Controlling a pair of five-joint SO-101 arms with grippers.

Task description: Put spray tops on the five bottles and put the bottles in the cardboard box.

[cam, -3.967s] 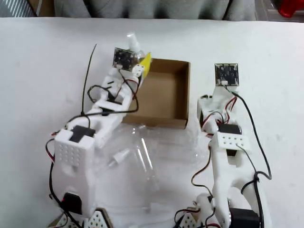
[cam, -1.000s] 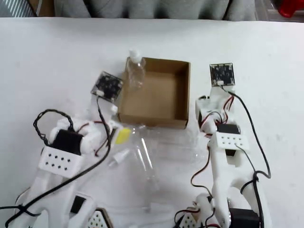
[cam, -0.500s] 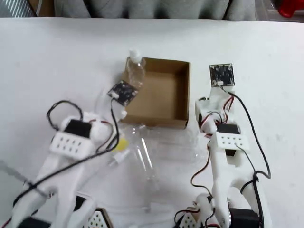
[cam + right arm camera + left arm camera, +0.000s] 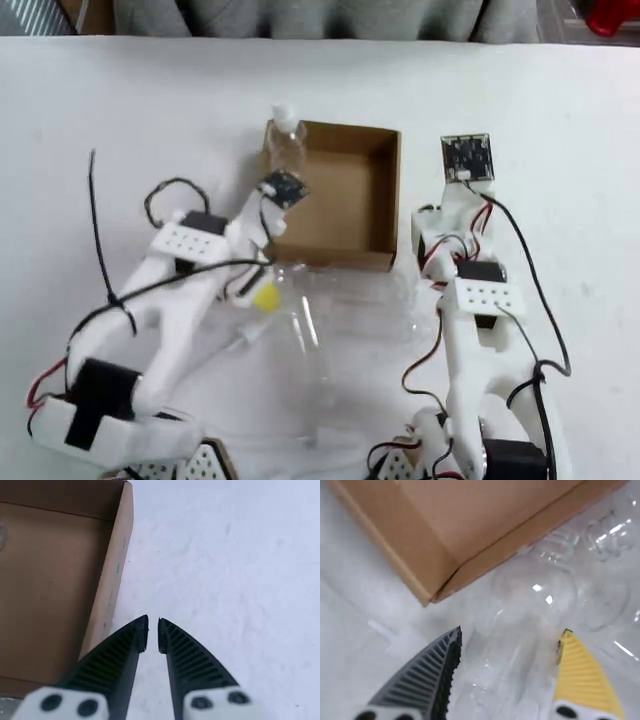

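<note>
One capped bottle [image 4: 285, 143] stands at the far left corner of the cardboard box [image 4: 330, 256]; we can't tell if it sits inside or just outside the wall. Four seconds ago the left arm held it there. Since then it has let go, pulled back and swung round to the box's near side. Now the left gripper [image 4: 511, 631] hangs with jaws spread wide and empty, straddling a clear bottle [image 4: 530, 595] that lies just off the box's near left corner. That bottle is one of the loose bottles [image 4: 335, 310] along the box's near wall. The right gripper [image 4: 152, 630] hasn't moved; it sits just beside the box's right wall, jaws almost touching, nothing between them. We judge the first bottle delivered and the next pick starting. We see no spray top on the clear bottle, so capping likely comes before boxing.
</note>
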